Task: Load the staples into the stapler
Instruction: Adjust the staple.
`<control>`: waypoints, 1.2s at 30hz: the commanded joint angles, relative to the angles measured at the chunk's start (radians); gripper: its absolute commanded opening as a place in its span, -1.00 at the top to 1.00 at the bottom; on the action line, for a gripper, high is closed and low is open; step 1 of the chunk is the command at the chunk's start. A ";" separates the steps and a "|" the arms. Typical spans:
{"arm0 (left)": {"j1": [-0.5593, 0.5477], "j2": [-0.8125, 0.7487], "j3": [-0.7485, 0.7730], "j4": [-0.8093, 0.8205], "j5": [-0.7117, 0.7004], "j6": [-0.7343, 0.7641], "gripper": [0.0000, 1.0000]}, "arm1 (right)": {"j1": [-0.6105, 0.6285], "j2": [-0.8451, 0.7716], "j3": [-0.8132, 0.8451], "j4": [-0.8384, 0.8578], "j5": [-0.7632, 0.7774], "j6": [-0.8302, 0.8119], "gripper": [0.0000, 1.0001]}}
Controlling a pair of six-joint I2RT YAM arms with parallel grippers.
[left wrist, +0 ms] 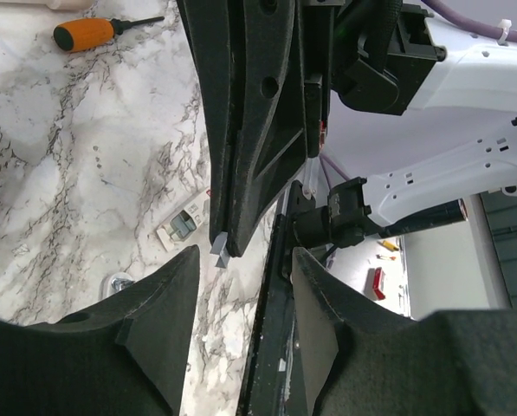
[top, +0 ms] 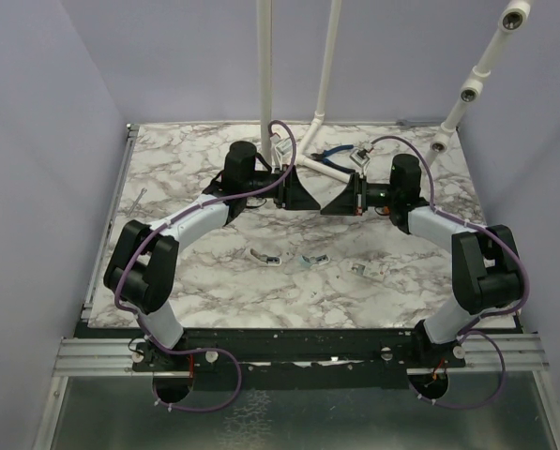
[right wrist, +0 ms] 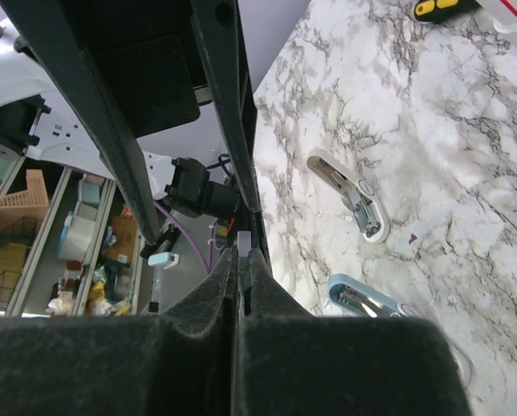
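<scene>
My right gripper [right wrist: 242, 256] is shut on a short grey strip of staples [right wrist: 243, 236], whose end sticks out past the fingertips. My left gripper [left wrist: 245, 254] is open and empty, its tips level with that strip of staples [left wrist: 221, 250], which sits within the gap, nearer the left finger. In the top view the two grippers meet tip to tip above the middle of the table, left gripper [top: 308, 199] and right gripper [top: 326, 204]. The pale blue-green stapler [right wrist: 362, 299] lies open on the marble below them, the same stapler [top: 310, 261] as seen from above.
A white stapler [right wrist: 349, 195] lies open beside the blue one, and from above this white stapler [top: 265, 258] is to its left. An orange-handled screwdriver [left wrist: 80, 33] and a yellow-handled one [right wrist: 436, 8] lie farther back. White pipes [top: 265, 66] rise at the rear.
</scene>
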 commanded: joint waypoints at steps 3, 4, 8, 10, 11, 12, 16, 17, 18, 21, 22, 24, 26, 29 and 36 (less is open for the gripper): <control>0.011 -0.008 -0.004 0.024 -0.029 0.005 0.02 | -0.008 -0.032 -0.014 0.107 -0.044 0.055 0.97; 0.008 -0.005 -0.002 0.024 -0.028 0.004 0.03 | -0.008 -0.032 -0.013 0.109 -0.043 0.057 0.97; -0.002 -0.002 0.004 0.024 -0.022 0.001 0.09 | -0.008 -0.025 -0.012 0.146 -0.045 0.085 0.97; -0.002 0.000 0.005 0.024 -0.020 -0.002 0.14 | -0.009 -0.022 -0.012 0.154 -0.043 0.092 0.97; -0.002 -0.001 0.005 0.025 -0.021 -0.002 0.14 | -0.009 -0.019 -0.012 0.164 -0.044 0.100 0.98; -0.003 -0.001 0.004 0.025 -0.021 -0.002 0.14 | -0.009 -0.016 -0.013 0.177 -0.045 0.115 0.98; -0.006 0.000 0.006 0.026 -0.017 -0.004 0.18 | -0.009 -0.010 -0.018 0.243 -0.045 0.157 0.97; -0.007 0.000 0.008 0.025 -0.015 -0.004 0.19 | -0.009 -0.008 -0.018 0.245 -0.044 0.158 0.97; -0.008 0.000 0.010 0.026 -0.014 -0.004 0.22 | -0.009 -0.007 -0.019 0.254 -0.044 0.164 0.97; -0.011 0.003 0.011 0.029 -0.012 -0.005 0.26 | -0.009 0.000 -0.019 0.276 -0.048 0.184 0.97; -0.013 0.005 0.011 0.032 -0.012 -0.007 0.26 | -0.009 0.002 -0.018 0.276 -0.048 0.184 0.97; -0.017 0.008 0.014 0.041 -0.010 -0.015 0.29 | -0.008 0.003 -0.021 0.277 -0.049 0.183 0.97; -0.019 0.012 0.017 0.051 -0.007 -0.024 0.33 | -0.009 0.005 -0.022 0.279 -0.047 0.183 0.97; -0.021 0.017 0.017 0.072 -0.003 -0.041 0.37 | -0.009 0.005 -0.025 0.278 -0.047 0.181 0.97; -0.030 0.026 0.025 0.102 0.005 -0.071 0.48 | -0.009 0.009 -0.022 0.272 -0.047 0.180 0.97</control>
